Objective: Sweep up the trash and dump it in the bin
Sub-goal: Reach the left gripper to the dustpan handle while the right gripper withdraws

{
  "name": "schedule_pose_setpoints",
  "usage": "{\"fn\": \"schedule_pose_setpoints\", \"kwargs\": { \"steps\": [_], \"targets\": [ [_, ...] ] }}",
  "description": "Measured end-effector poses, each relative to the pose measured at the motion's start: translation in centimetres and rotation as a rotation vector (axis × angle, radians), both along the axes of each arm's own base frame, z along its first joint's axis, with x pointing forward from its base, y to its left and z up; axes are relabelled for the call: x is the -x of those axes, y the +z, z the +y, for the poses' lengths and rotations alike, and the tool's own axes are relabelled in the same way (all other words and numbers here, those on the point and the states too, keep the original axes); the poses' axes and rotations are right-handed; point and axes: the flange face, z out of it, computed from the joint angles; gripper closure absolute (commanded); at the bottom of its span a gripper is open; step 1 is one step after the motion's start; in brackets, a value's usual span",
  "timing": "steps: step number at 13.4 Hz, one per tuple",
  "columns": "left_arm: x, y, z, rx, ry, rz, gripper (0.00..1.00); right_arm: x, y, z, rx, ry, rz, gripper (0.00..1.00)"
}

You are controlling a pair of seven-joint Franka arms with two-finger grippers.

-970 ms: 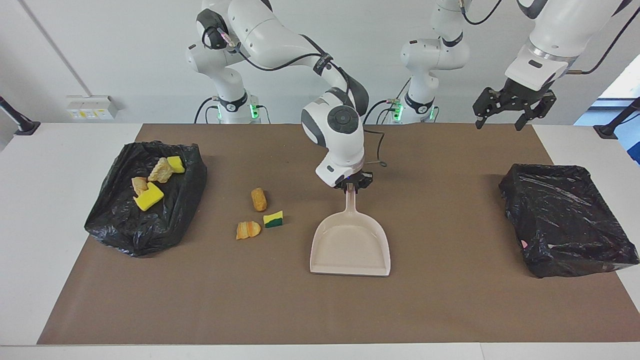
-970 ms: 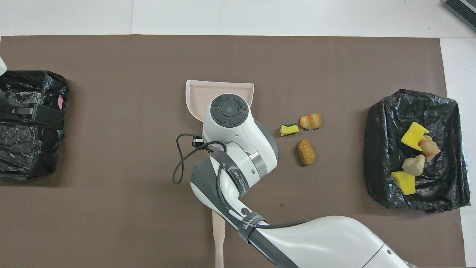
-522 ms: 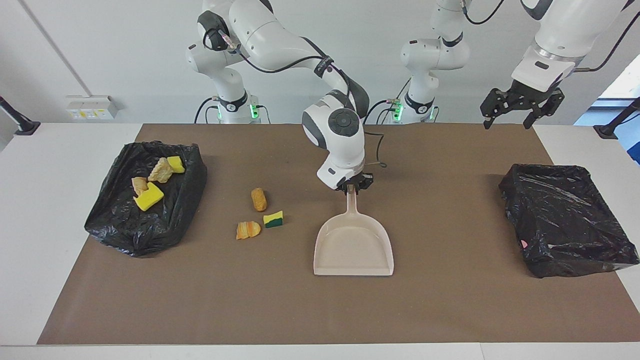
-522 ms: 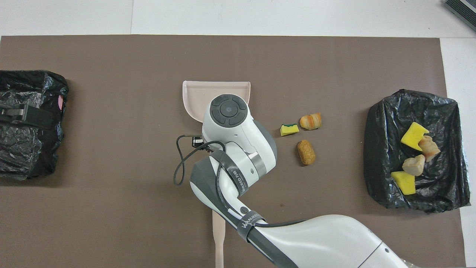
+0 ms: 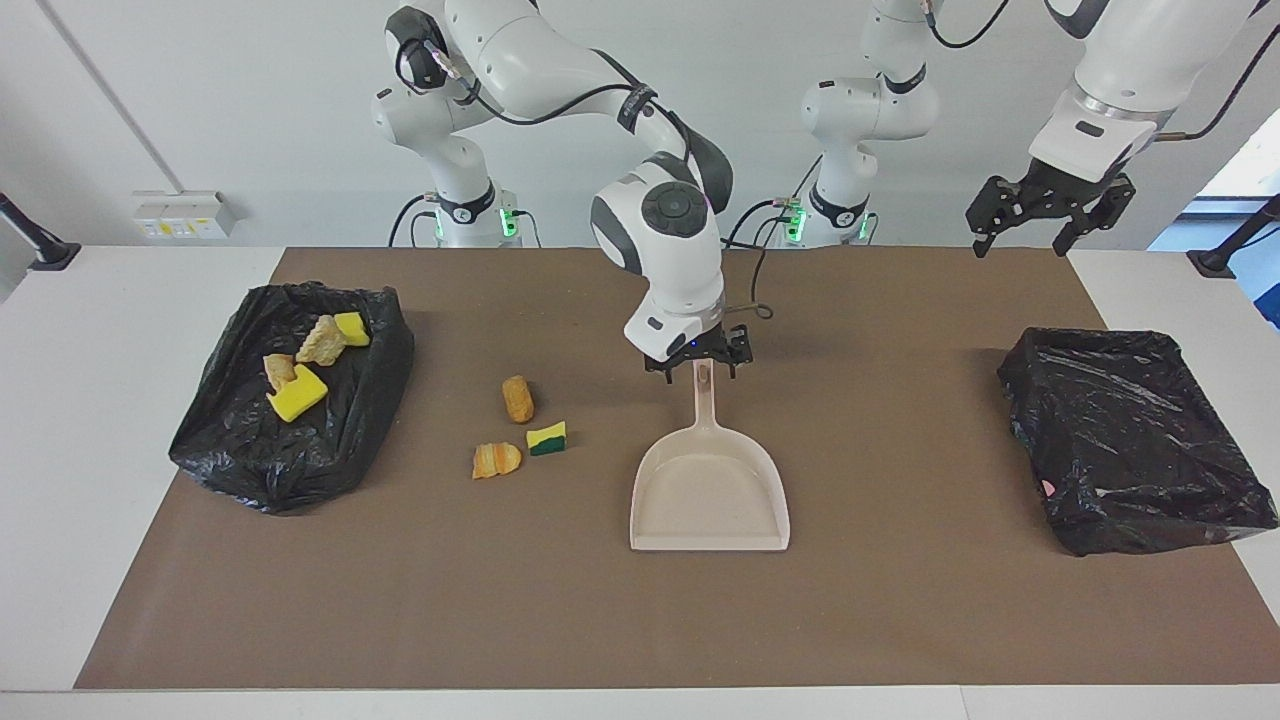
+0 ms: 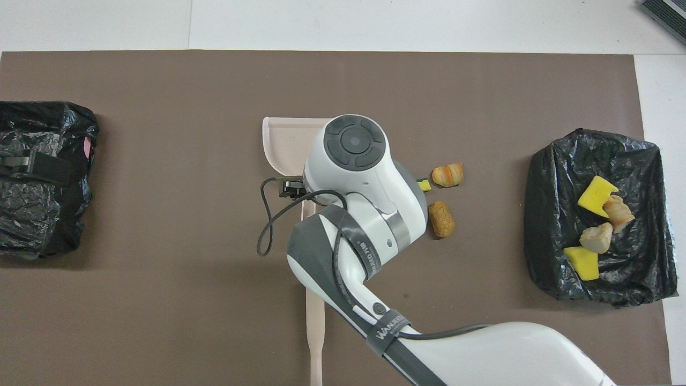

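brown mat [image 5: 900, 600] edges bare around dustpan [image 5: 708, 490].

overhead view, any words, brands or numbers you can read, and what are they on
"WANKEE": white letters on the dark strap around the right arm, near the bottom of the overhead view.
More white print runs along the dark band higher up that arm: too small to read.
Nothing readable on the dustpan, the bin bags or the scraps.
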Motion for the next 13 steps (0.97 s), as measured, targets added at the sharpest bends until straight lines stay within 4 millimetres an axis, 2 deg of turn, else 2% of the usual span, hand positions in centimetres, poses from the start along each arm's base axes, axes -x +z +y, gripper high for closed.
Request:
{"fn": "schedule_pose_setpoints", "kwargs": {
  "steps": [3, 4, 6, 9, 13],
  "targets": [
    [-0.1, 0.1, -0.3, 0.001, -0.007, -0.010, 0.00, -1.1, 5.3, -6.5, 0.027, -0.068, 0.028, 0.00],
    [-0.2, -0.1, -0.7, 0.003, -0.016, -0.018, 0.00, -0.7, 6.8, -8.0, 0.030, -0.083, 0.039, 0.00],
    [-0.6, -1.2, -2.8, 0.006, -0.055, -0.033, 0.00, 1.3, 9.0, -9.5, 0.024, -0.092, 0.088, 0.00],
    [-1.7, -5.2, -8.1, 0.018, -0.147, -0.065, 0.00, 5.8, 9.5, -9.1, 0.061, -0.049, 0.168, 0.00],
    [-3.4, -9.8, -13.0, 0.044, -0.178, -0.088, 0.00, 14.9, 7.1, -5.8, 0.056, 0.036, 0.265, 0.00]
  ]
}}
